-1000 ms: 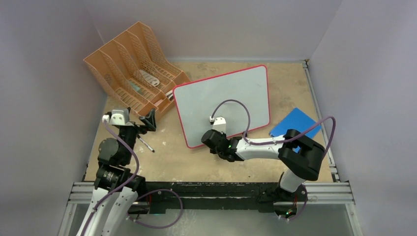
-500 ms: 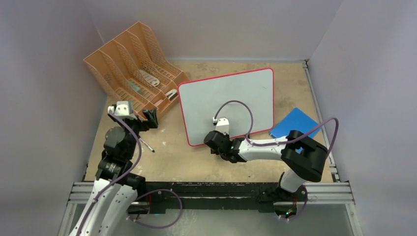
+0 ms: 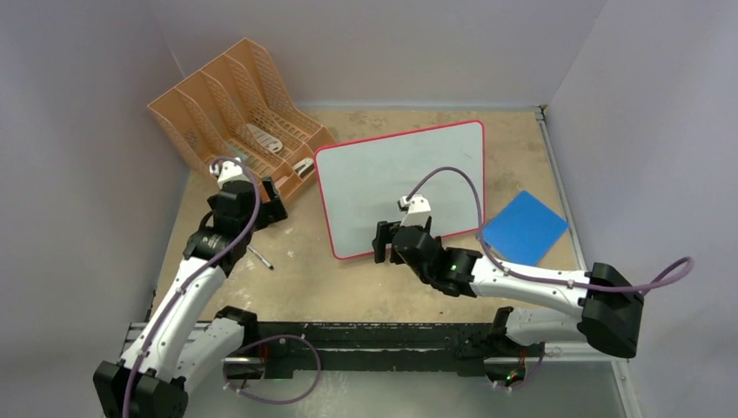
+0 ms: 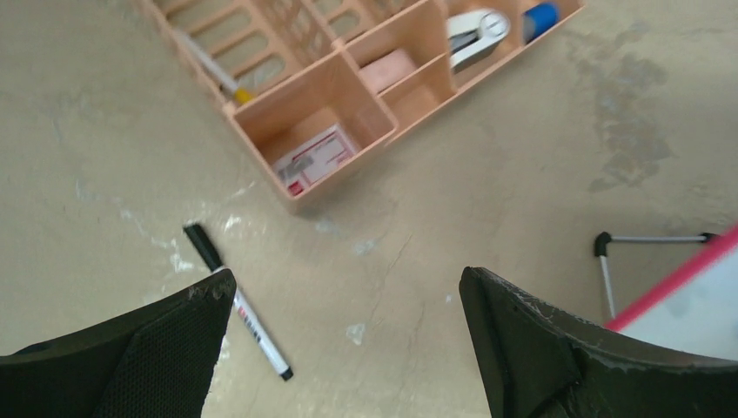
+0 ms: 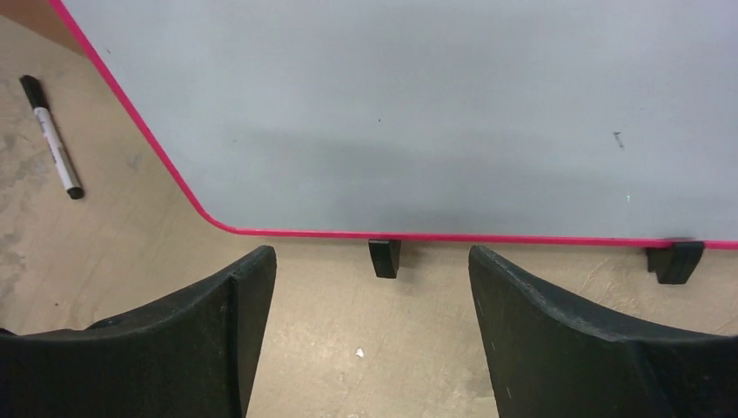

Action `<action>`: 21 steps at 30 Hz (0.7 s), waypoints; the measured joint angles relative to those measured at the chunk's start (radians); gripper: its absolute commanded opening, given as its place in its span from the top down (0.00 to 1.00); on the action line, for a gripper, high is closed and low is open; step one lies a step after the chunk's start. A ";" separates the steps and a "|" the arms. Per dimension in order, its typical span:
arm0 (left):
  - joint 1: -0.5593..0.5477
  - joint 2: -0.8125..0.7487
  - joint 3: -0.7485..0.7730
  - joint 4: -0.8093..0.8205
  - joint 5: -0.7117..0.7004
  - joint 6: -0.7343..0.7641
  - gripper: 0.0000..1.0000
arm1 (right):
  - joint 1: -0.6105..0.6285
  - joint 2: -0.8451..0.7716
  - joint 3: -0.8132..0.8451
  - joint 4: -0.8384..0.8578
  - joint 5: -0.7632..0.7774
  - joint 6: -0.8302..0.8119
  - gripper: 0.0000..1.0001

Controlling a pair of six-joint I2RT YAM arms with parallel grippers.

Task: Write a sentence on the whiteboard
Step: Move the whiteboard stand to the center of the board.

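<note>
**Whiteboard** point(image 3: 399, 185): large, rounded corners, red-pink frame. Stands propped on two black feet point(image 5: 385, 257) at the middle of the surface point(image 3: 300, 283), its lower edge toward the arms. In the right wrist view its face is pale grey-white with one small dark speck toward the right.

**Right end effector** point(image 3: 381, 242): just before the board's lower edge, near its lower-left corner. Jaws spread wide, nothing between them, and not touching the frame.

**Marker** point(image 3: 259, 258): black cap, white barrel, lying flat on the surface left of the board and apart from it. It also shows at the left edge of the right wrist view point(image 5: 50, 135).

**Left end effector** point(image 3: 271, 202): between organizer and board, above the surface. Jaws fully apart and empty. In its wrist view the marker point(image 4: 237, 312) lies below, beside the left finger.

**Desk organizer** point(image 3: 233, 103): orange, perforated upright dividers, back-left corner. Its front compartments hold a pink block point(image 4: 387, 70), a labelled card and a white stapler-like item.

**Blue square pad** point(image 3: 525, 228): flat on the surface, right of the board.
</note>
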 measured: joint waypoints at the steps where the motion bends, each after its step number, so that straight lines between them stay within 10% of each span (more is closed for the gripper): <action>1: 0.015 0.034 0.016 -0.043 0.010 -0.028 0.00 | -0.001 -0.022 -0.008 0.004 0.001 -0.011 0.15; 21: 0.530 0.402 0.109 -0.244 0.388 -0.104 0.14 | -0.004 -0.268 -0.148 0.129 0.065 -0.198 0.06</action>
